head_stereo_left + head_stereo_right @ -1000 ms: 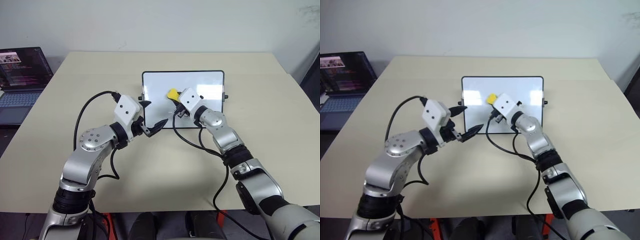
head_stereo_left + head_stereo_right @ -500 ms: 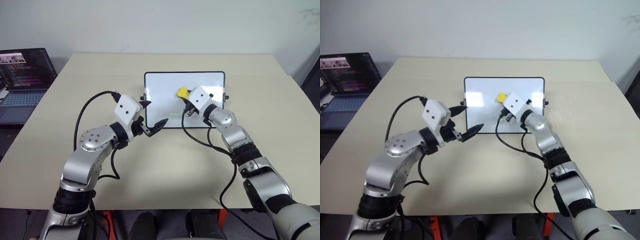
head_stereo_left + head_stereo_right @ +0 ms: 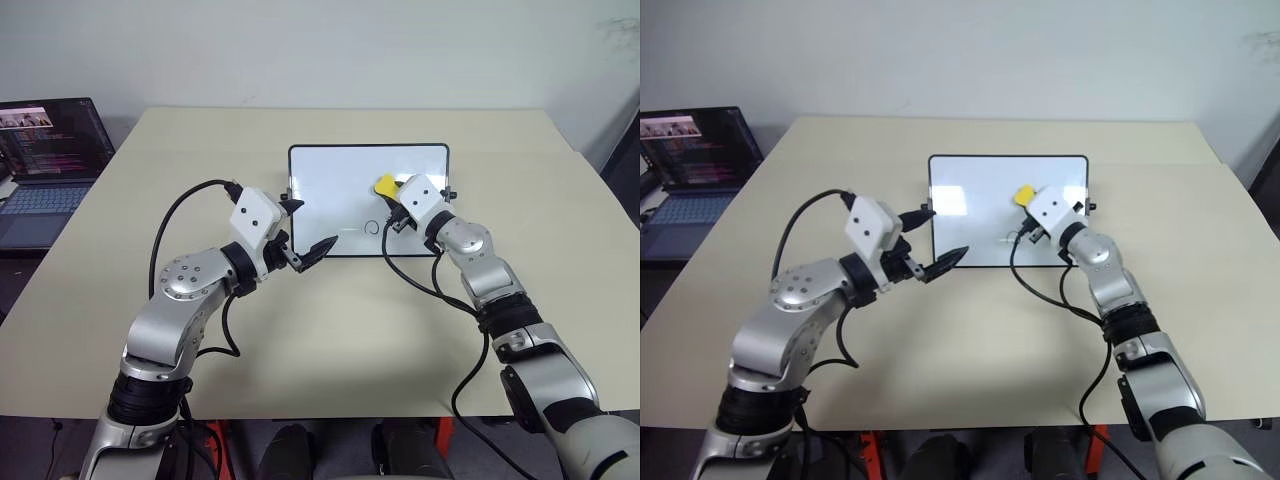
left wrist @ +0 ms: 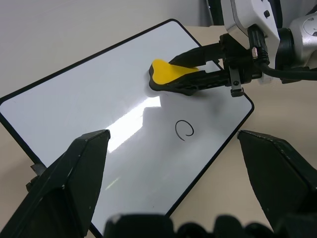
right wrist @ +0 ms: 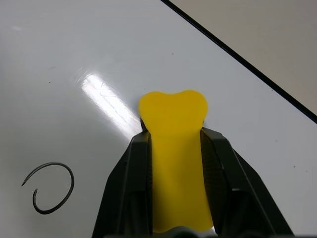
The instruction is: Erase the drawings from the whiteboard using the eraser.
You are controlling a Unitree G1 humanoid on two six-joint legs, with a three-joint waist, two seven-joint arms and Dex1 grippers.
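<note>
The whiteboard (image 3: 330,190) stands tilted on the table, a thin black frame around its glossy white face. My right gripper (image 3: 389,193) is shut on the yellow eraser (image 3: 384,185), which rests against the board's right part, seen close up as the eraser (image 5: 173,148). One small black loop of the drawings (image 3: 373,226) sits just nearer to me than the eraser, apart from it; the same loop (image 4: 184,130) shows in the left wrist view. My left gripper (image 3: 311,227) hangs open over the board's near left corner, holding nothing.
An open laptop (image 3: 45,150) stands at the table's far left edge. Black cables loop from both wrists over the beige table (image 3: 330,330). A small black knob (image 3: 452,194) sticks out from the board's right side.
My right gripper has slid the eraser rightward across the board. The loop, earlier hidden behind the wrist, is now in view. The left arm has not moved.
</note>
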